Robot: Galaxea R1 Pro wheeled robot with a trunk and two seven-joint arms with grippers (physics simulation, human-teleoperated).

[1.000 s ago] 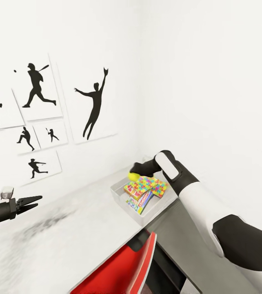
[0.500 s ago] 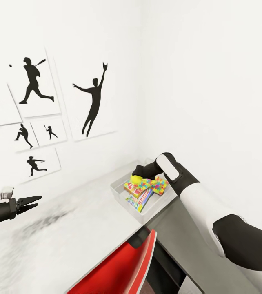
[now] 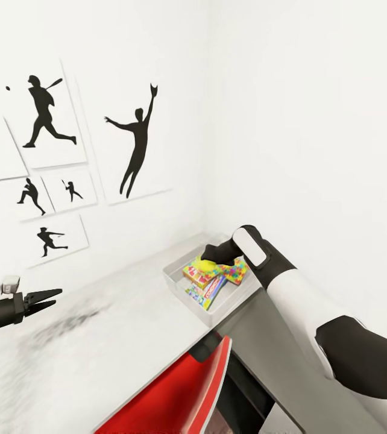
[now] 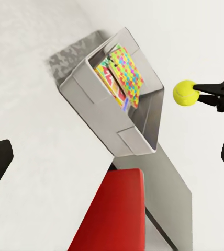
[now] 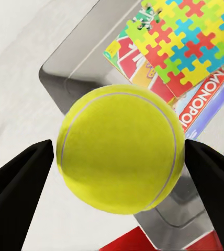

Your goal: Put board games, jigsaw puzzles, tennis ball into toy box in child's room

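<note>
My right gripper [image 3: 208, 258] is shut on the yellow-green tennis ball [image 3: 201, 263], holding it just above the near-left part of the toy box [image 3: 175, 278] at the far end of the table [image 3: 109, 337]. In the right wrist view the tennis ball [image 5: 120, 149] sits between both black fingers [image 5: 18, 183]. Inside the bin lie multicolour jigsaw puzzles [image 3: 234, 272] on top of board games [image 3: 207, 291], one lettered MONOPOLY [image 5: 206, 99]. My left gripper [image 3: 46, 298] hovers open over the table's left side, far from the bin. The bed is out of view.
A red chair back [image 3: 181, 392] stands against the table's front edge below the bin. White walls meet in the corner behind the toy box, and black sports-silhouette posters [image 3: 136, 141] hang on the left wall. The left wrist view looks at the bin [image 4: 86, 89] and the ball [image 4: 185, 93].
My right gripper has carried the ball a little further over the toy box. The head view has shifted slightly. The left arm has stayed still.
</note>
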